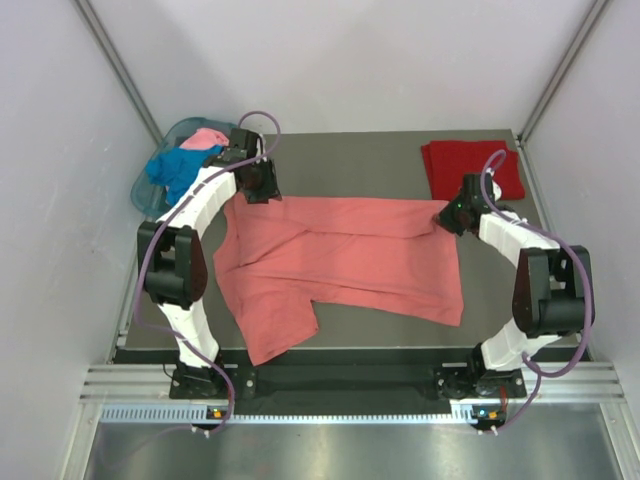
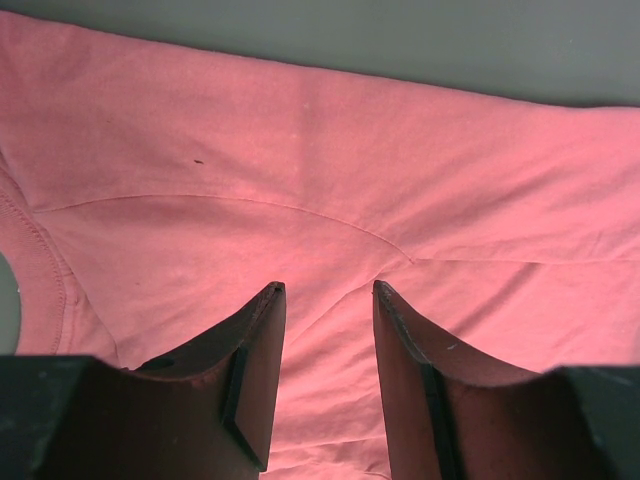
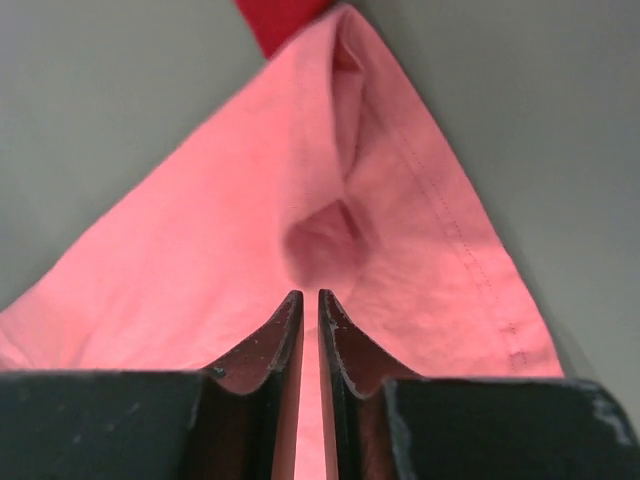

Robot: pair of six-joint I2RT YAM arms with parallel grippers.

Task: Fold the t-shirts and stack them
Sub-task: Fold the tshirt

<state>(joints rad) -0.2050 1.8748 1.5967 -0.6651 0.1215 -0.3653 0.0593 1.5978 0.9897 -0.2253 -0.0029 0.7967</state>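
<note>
– While salmon-coral shirt (image 1: pixel 340 255) lies spread mid-table, which step?
– Its first fold, I judge. Right gripper (image 3: pixel 310 300) pinched on the far-right hem corner. Left gripper (image 2: pixel 328 295) set apart over the far-left edge, gripping nothing. Next: right must lay its end down, then let go. Dark red shirt (image 1: pixel 470 168) lies folded far right.
– Labels, writing?
– 0 readable.
</note>
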